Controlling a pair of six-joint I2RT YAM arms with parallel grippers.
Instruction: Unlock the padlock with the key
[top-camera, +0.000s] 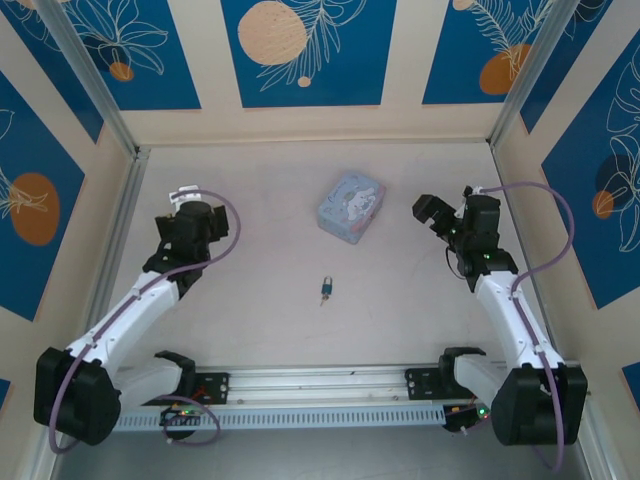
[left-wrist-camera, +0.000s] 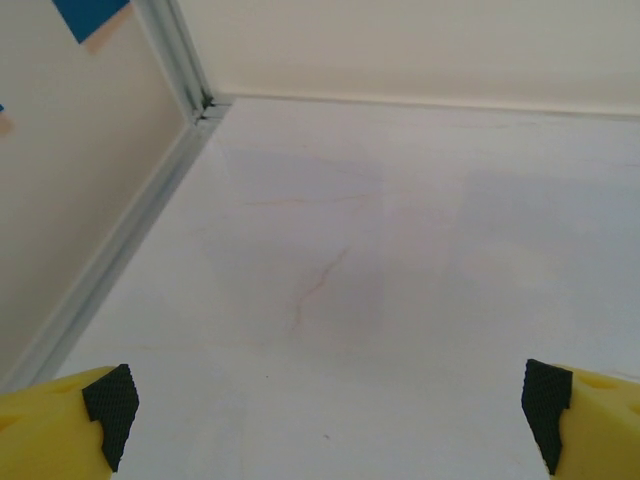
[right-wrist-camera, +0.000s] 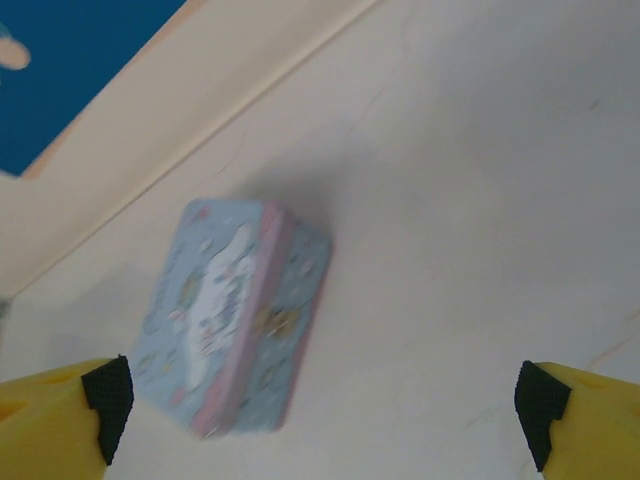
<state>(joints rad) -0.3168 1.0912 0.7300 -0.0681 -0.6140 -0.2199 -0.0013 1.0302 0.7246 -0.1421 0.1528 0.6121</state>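
The tiny blue-teal padlock (top-camera: 327, 289) lies on the table in the middle, between the two arms. A thin dark sliver, probably the key (top-camera: 322, 301), sticks out from its near end; whether it is in the lock or just beside it is too small to tell. My left gripper (top-camera: 185, 203) is far off to the left, open over bare table (left-wrist-camera: 330, 300) with nothing between its yellow fingers (left-wrist-camera: 60, 420). My right gripper (top-camera: 432, 212) hovers at the right, open and empty, with its wrist view looking past its fingers (right-wrist-camera: 580, 410) at the tin.
A pale blue rectangular tin (top-camera: 351, 206) with a cartoon picture and a pink rim sits behind the padlock, left of my right gripper, and shows blurred in the right wrist view (right-wrist-camera: 230, 320). Walls and metal frame posts (top-camera: 100, 90) enclose the table on three sides.
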